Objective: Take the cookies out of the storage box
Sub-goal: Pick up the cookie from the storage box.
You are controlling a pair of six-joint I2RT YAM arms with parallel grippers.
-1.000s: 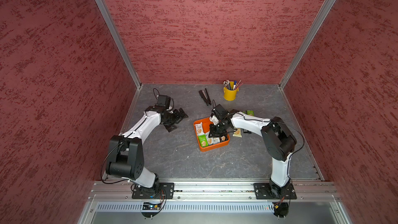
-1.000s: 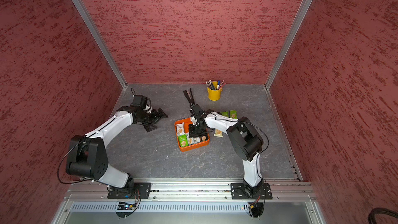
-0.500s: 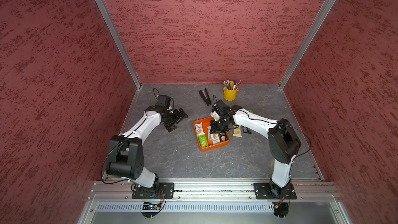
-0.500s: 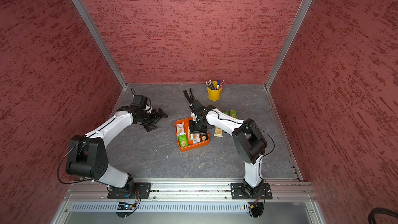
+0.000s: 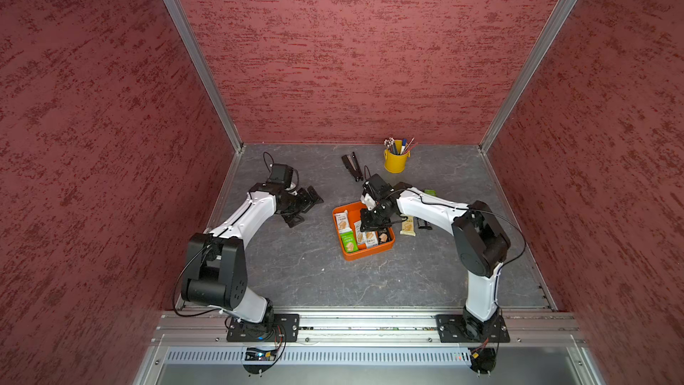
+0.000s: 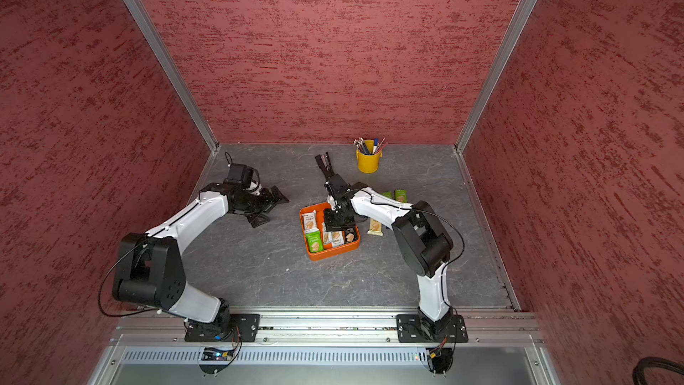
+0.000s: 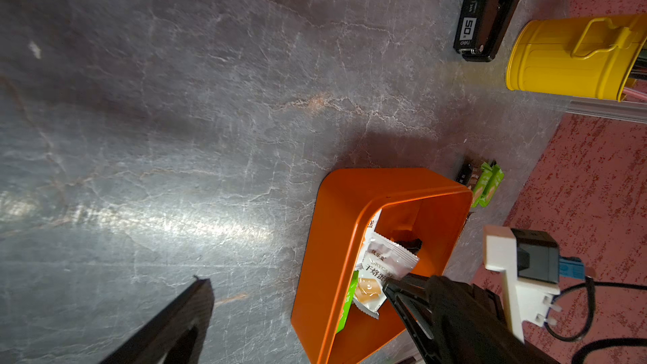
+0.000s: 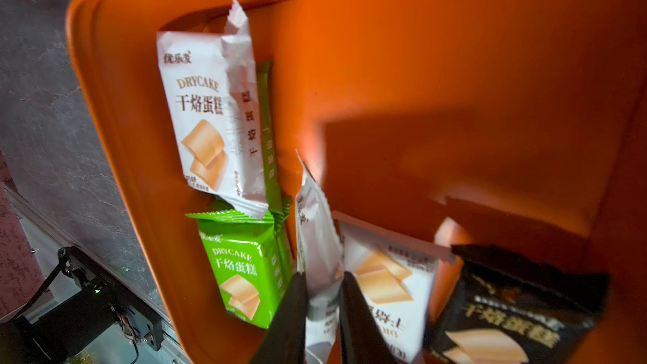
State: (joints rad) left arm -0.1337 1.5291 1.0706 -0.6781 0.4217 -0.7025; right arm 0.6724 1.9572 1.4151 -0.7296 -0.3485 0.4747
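Progress looks close to halfway. Four small sealed cookie packets are already out on the grey marbled tabletop (image 5: 296,272), to the right of the shallow orange plastic storage box (image 5: 364,254): a pale yellow packet (image 5: 407,224) just beside its right wall, a black packet (image 5: 422,224) next to that, and two green packets (image 6: 394,195) farther back. At least five are inside the box, among them a flat white packet (image 8: 206,110), a bright green packet (image 8: 238,274) and a black-wrapped packet (image 8: 507,309). The right gripper (image 8: 324,276) reaches down into the box with its jaws pinched narrow on a white packet standing on edge (image 8: 317,225), so that one seems next to come out. The left gripper (image 5: 305,209) sits well to the left of the box, jaws spread wide and holding nothing.
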